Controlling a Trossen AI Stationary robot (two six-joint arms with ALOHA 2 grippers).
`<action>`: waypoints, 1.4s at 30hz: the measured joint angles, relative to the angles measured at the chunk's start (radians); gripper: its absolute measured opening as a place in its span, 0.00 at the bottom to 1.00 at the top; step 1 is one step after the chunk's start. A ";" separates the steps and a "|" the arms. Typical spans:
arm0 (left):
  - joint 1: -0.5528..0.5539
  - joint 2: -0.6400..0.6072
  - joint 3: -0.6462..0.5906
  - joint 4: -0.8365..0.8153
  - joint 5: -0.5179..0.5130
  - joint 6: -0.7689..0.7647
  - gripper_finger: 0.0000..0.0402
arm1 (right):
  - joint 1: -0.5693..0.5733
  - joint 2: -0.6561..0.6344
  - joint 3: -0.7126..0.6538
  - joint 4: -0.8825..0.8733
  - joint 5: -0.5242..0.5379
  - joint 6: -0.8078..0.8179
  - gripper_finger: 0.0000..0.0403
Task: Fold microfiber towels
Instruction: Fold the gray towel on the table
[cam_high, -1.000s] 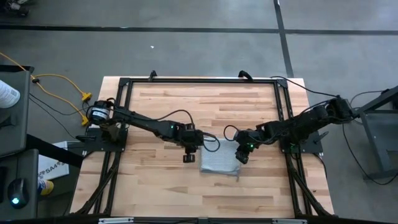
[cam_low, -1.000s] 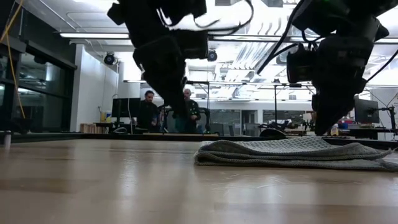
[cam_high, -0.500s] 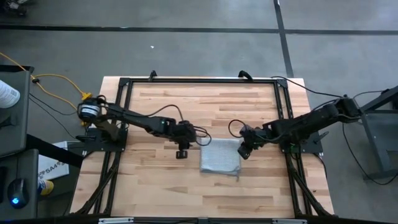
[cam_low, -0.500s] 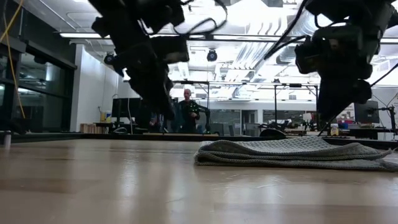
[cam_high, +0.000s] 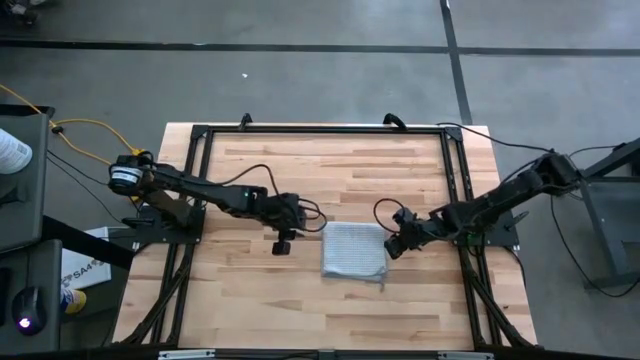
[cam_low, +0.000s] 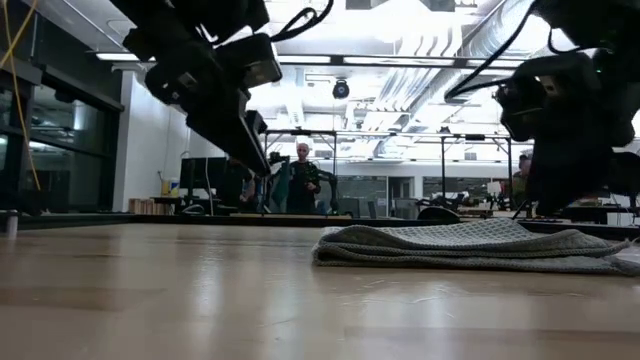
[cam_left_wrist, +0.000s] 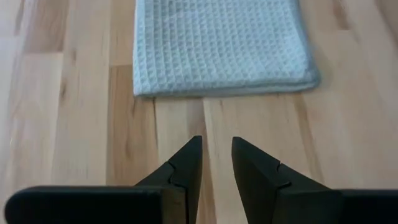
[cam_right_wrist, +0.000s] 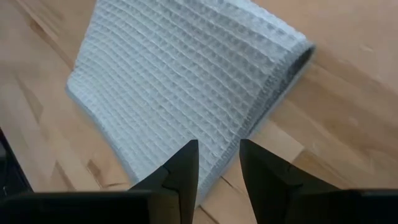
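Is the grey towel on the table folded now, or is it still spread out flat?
Folded. The towel lies as a compact rectangle, and the right wrist view shows stacked layers at its edge. Neither gripper touches it.

The towel (cam_high: 354, 250) lies folded flat on the surface (cam_high: 300, 170), low enough to pass over. Bare wood runs all round it, widest on the far side and to the left. The left gripper (cam_high: 281, 246) hangs above the wood just left of the towel, fingers (cam_left_wrist: 186, 165) slightly apart. The right gripper (cam_high: 393, 246) hangs over the towel's right edge. A black frame (cam_high: 320, 129) borders the surface at the far edge and both sides.
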 joint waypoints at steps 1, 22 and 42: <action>0.000 0.000 -0.003 0.008 0.020 0.000 0.22 | 0.012 0.000 -0.011 0.017 0.011 0.014 0.28; 0.035 0.000 -0.009 0.055 0.174 0.097 0.22 | 0.249 0.000 -0.069 0.209 0.295 0.242 0.28; 0.045 0.002 -0.008 0.096 0.172 0.198 0.22 | 0.195 0.210 -0.068 0.632 0.217 0.104 0.26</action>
